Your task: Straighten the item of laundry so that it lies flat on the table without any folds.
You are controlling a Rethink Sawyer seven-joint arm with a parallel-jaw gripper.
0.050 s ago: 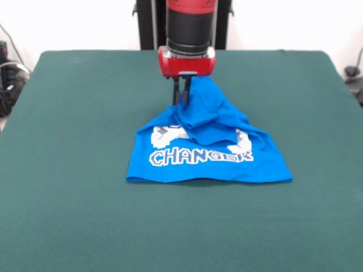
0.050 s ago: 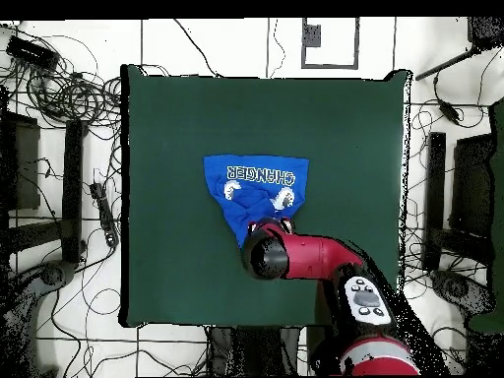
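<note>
- Blue T-shirt (image 1: 210, 153) is seen near the middle of the green table (image 1: 68, 215), well apart from every edge; front view shows it a bit closer to the far edge than the near one.
- Near half of the shirt is laid flat: straight hem line toward the near edge, white "CHANGER" lettering readable across it.
- Far half is not flat: fabric is bunched into a raised ridge, draped over the upper part of the print, so the top line of text and the graphic are mostly covered.
- Gripper (image 1: 181, 97) is seen low at the far end of that ridge, fingers drawn together w/ blue cloth pinched between them; cloth rises to the tips like a tent.
- Overhead view: arm's red wrist sits over the shirt's end nearest the table's bottom edge; fingertips are hidden there.
- Step in hand, as judged: a pinch-and-pull of the folded-over portion, i.e. unfolding, mid-task.
- Next move, as judged: pinched fabric should be drawn toward the table's far edge in the front view, kept low, until the fold is opened and the whole print is exposed; then released.
- Care needed: flat near half could be dragged along if the pull is too quick.
- Sleeves can't be made out; prob. tucked in the bunch.
</note>
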